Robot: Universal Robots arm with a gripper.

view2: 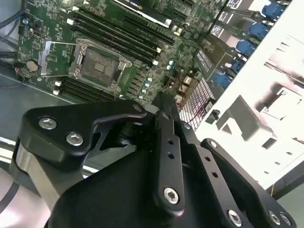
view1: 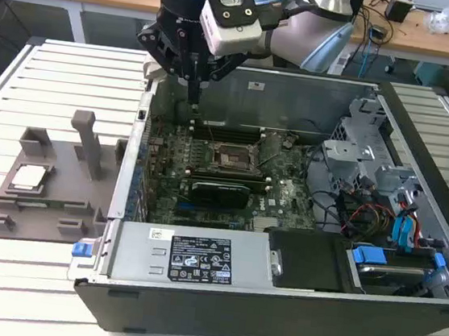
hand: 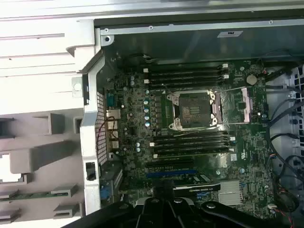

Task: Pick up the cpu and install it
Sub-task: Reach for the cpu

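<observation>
The cpu [view1: 29, 177], a small silvery square chip, lies flat in a recess of the grey holder [view1: 51, 197] on the exterior view's left, outside the computer case. My gripper [view1: 194, 93] hangs over the case's rear left corner, well away from the cpu, fingers shut together with nothing between them. The black cpu socket [view1: 232, 157] sits mid-motherboard. In both wrist views the socket [view2: 97, 64] [hand: 194, 110] looks uncovered and bare inside, its metal plate [view2: 47, 58] swung to one side. The gripper's black linkage [view2: 164, 102] [hand: 164, 194] shows in both wrist views.
The open computer case [view1: 198, 254] lies on a slatted white table [view1: 2, 272]. A long black card [view1: 220, 190] sits in front of the socket, memory slots [hand: 185, 73] flank it, and drive cages with cables [view1: 382, 210] stand at the right. Upright posts [view1: 89, 144] rise from the grey holder.
</observation>
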